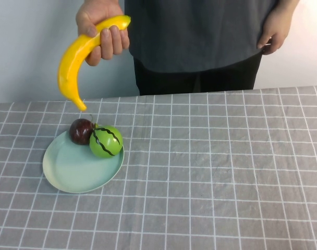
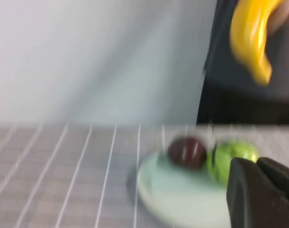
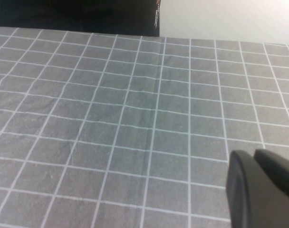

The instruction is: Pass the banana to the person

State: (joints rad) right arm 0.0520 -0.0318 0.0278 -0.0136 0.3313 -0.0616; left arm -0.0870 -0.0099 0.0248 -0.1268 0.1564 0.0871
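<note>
In the high view you see neither robot hand; the person (image 1: 200,36) grips the banana (image 1: 77,57) in one fist (image 1: 102,28), its tip hanging above the plate (image 1: 75,169), well off the desk (image 1: 226,172). Only the left wrist view shows the left hand (image 2: 263,192), raised near the plate (image 2: 178,199), with the plum (image 2: 186,152) and green fruit (image 2: 230,159) just ahead and the banana (image 2: 251,38) high above. The right wrist view shows the right hand (image 3: 261,190) over bare cloth (image 3: 135,118). Both hands are closed and empty.
</note>
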